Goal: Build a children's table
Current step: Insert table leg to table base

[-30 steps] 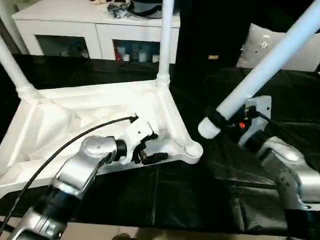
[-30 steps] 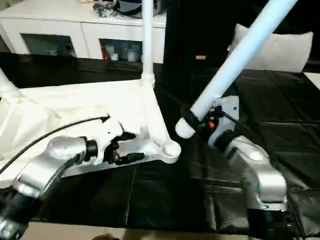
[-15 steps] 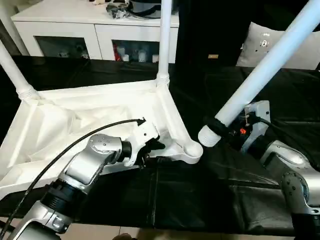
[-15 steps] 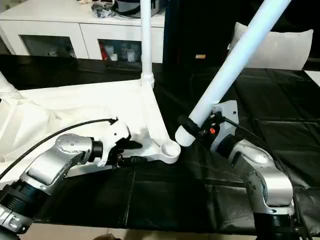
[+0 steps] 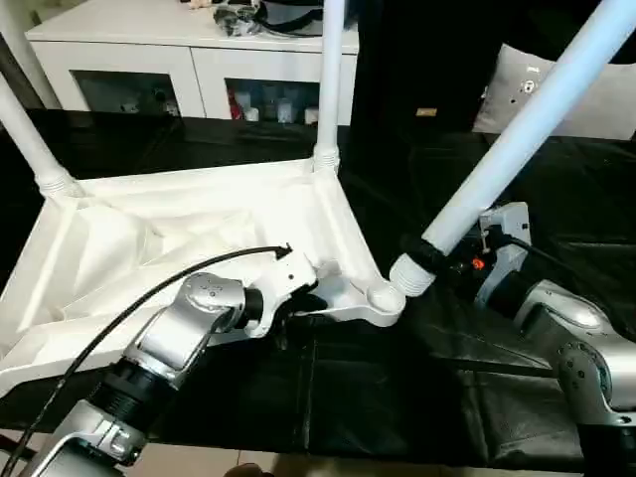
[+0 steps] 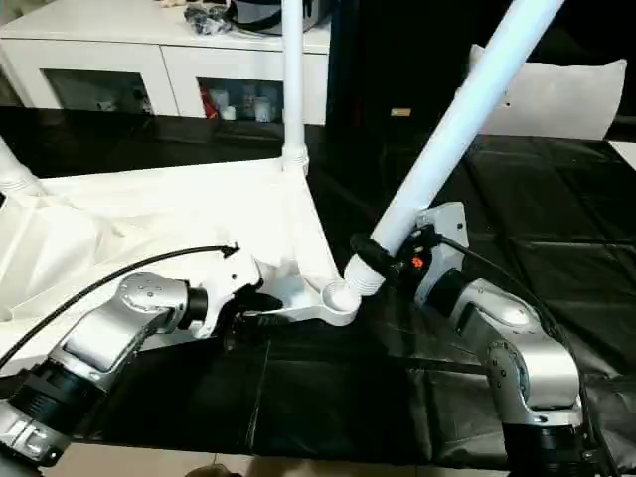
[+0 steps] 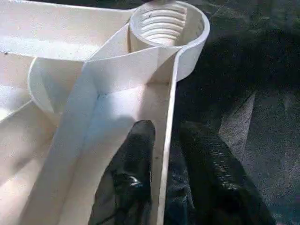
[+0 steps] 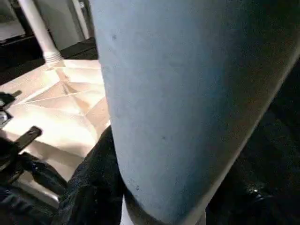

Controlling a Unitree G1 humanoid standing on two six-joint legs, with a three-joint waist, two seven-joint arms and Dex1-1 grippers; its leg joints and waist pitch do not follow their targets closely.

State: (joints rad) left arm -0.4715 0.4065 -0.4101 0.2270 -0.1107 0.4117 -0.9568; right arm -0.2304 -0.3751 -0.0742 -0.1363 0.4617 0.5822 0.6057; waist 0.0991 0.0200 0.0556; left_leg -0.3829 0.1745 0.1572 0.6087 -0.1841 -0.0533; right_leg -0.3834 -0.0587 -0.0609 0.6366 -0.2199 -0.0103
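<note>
Two legs already stand upright in the upturned tabletop (image 5: 189,238), one leg at the far corner (image 5: 326,89) near twelve o'clock in the head view and another leg at the left corner (image 5: 30,129) near ten o'clock; the top lies underside-up on the black-covered table (image 5: 417,397), its ribs and cross-braces facing the camera; an open corner socket (image 7: 168,26) with visible threads sits at the near right corner, about the centre of the head view.

The left tool (image 7: 166,154) straddles the thin rim wall just behind that socket, one finger (image 7: 136,150) inside the rim and the other outside; the jaws look nearly together on the wall, though whether they already pinch it cannot be told.

The right tool (image 6: 397,260) is clamped on the third leg (image 5: 517,129) close to its lower end; the leg slants up toward one o'clock, its ribbed tip (image 6: 360,281) just beside the socket and seemingly touching its lip, not yet lined up.

The plastic looks light, stiff and smooth; the long leg probably levers hard against a low grip, so it may slip or swing; holding near the threaded end suits aiming; the hollow top would likely slide on the cloth, so bracing the rim by the socket seems sensible.
</note>
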